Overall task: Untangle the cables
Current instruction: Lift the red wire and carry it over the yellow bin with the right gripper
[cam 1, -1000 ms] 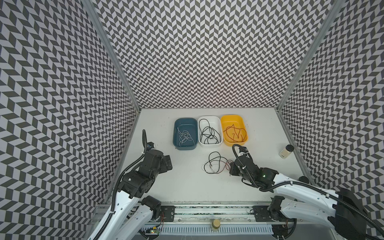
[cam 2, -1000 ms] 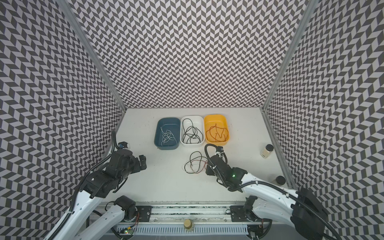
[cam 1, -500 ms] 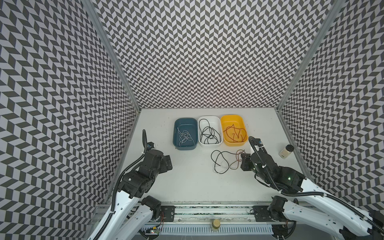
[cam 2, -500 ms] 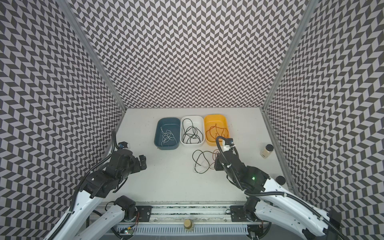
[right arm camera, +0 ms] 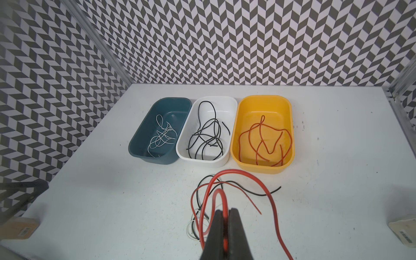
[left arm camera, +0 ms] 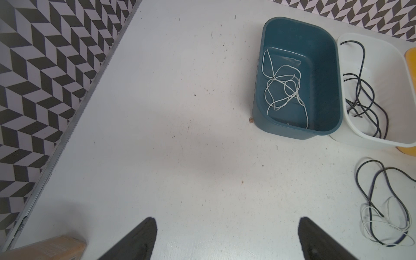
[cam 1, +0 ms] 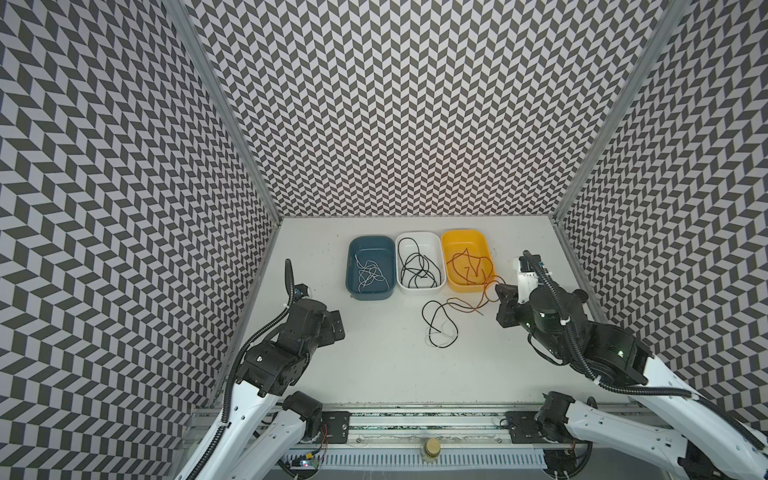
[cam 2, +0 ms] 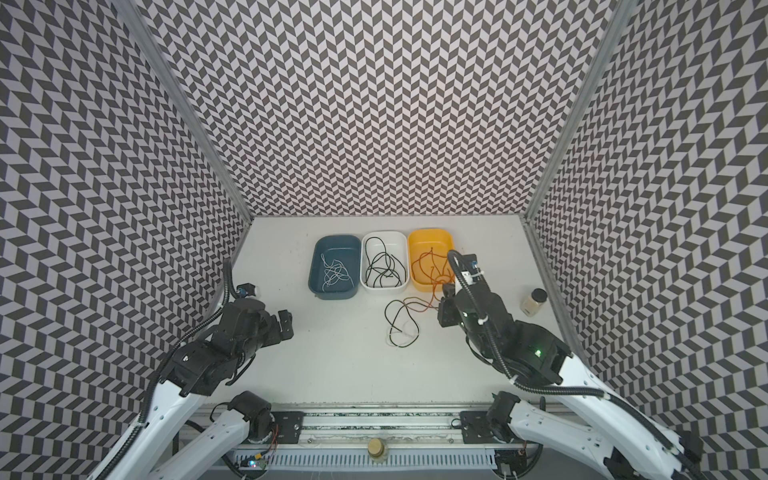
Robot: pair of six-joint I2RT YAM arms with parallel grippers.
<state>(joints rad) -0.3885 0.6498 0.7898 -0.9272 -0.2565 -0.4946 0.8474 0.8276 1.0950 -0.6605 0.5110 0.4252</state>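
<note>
Right wrist — tool (right arm camera: pixel 225 213) pinches (glossy) red cable (right arm camera: pixel 234 172).

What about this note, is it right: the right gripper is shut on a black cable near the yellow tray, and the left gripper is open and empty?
Only the colour is wrong: the right wrist view shows the right gripper shut on a red-orange cable, not a black one. It is near the yellow tray, and the left gripper is open and empty.
</note>
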